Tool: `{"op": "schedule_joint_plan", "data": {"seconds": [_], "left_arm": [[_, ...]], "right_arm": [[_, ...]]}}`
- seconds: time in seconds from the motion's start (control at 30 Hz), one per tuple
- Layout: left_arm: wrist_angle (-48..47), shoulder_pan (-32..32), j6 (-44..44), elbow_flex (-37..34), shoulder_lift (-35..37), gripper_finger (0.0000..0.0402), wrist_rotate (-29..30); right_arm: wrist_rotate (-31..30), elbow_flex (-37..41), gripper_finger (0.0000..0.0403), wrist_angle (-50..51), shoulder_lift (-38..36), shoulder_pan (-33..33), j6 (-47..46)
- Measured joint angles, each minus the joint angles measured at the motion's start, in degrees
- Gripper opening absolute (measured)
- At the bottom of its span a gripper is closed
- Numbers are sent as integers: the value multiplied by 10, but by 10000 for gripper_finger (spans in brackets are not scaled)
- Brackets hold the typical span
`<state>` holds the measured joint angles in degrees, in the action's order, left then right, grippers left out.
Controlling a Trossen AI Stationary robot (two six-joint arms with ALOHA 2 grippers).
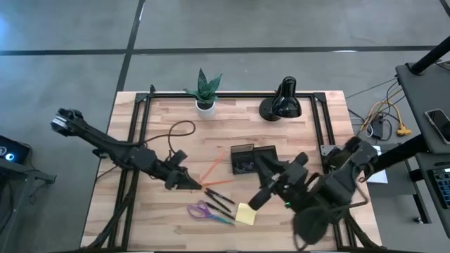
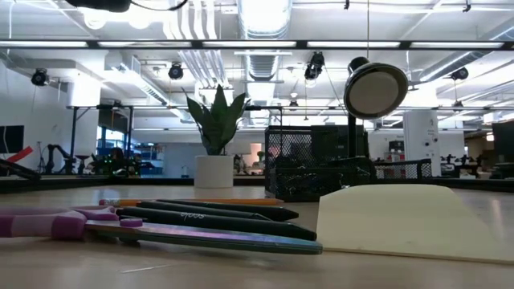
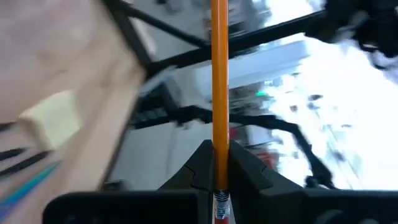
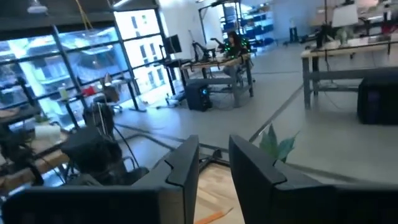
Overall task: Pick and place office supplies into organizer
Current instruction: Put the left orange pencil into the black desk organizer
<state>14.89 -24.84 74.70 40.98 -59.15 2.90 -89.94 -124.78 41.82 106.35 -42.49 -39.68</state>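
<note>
My left gripper [image 1: 191,183] [image 3: 217,152] is shut on a thin orange pencil [image 3: 219,87] [image 1: 219,182], left of the table's middle. A second orange pencil [image 1: 214,169] lies flat nearby. Black pens [image 1: 220,201] [image 2: 217,215], purple-handled scissors [image 1: 208,211] [image 2: 120,228] and the yellow sticky pad [image 1: 245,213] [image 2: 401,221] lie near the near edge. The dark organizer [image 1: 253,157] [image 2: 317,172] stands at mid-table. My right gripper [image 1: 259,199] [image 4: 214,146] is nearly shut, raised beside the pad and holding nothing. My left gripper pinches the orange pencil near its metal-banded end [image 3: 219,186] between the two fingers. The fingers lie across the pencil, which sticks out toward the table's far edge and a little right. Its far tip is clear of the table.
A potted green plant [image 1: 204,93] [image 2: 215,152] and a black desk lamp [image 1: 282,104] [image 2: 375,90] stand along the far edge. A black cable [image 1: 179,130] loops on the left part of the table. Bare wood [image 1: 295,137] shows between the organizer and the right edge.
</note>
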Motion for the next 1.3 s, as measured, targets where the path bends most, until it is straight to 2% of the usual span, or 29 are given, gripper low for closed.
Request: {"op": "schedule_joint_plan", "data": {"seconds": [0.13, 0.27, 0.43, 0.63, 0.77, 1.07, 1.3], "left_arm": [[93, 0, 20, -36, -17, 7, -5], [142, 0, 50, -57, -24, 7, -7], [157, 0, 64, -60, -24, 7, -8], [177, 2, 42, -62, -15, 7, -8], [178, 7, 40, -68, -10, 7, 12], [257, 44, 71, -73, -13, 7, 17], [289, 45, 74, -76, -12, 7, 8]], "right_arm": [[-1, -12, 71, -7, -28, -14, -2], [-1, -25, 68, -6, -34, -15, -2], [-1, -43, 72, -7, -37, -14, -2], [0, -44, 77, -5, -35, -13, -2], [-1, -44, 75, -6, -35, -14, -2], [0, -44, 70, -6, -35, -14, -2], [0, -43, 78, -6, -35, -14, -2]]}}
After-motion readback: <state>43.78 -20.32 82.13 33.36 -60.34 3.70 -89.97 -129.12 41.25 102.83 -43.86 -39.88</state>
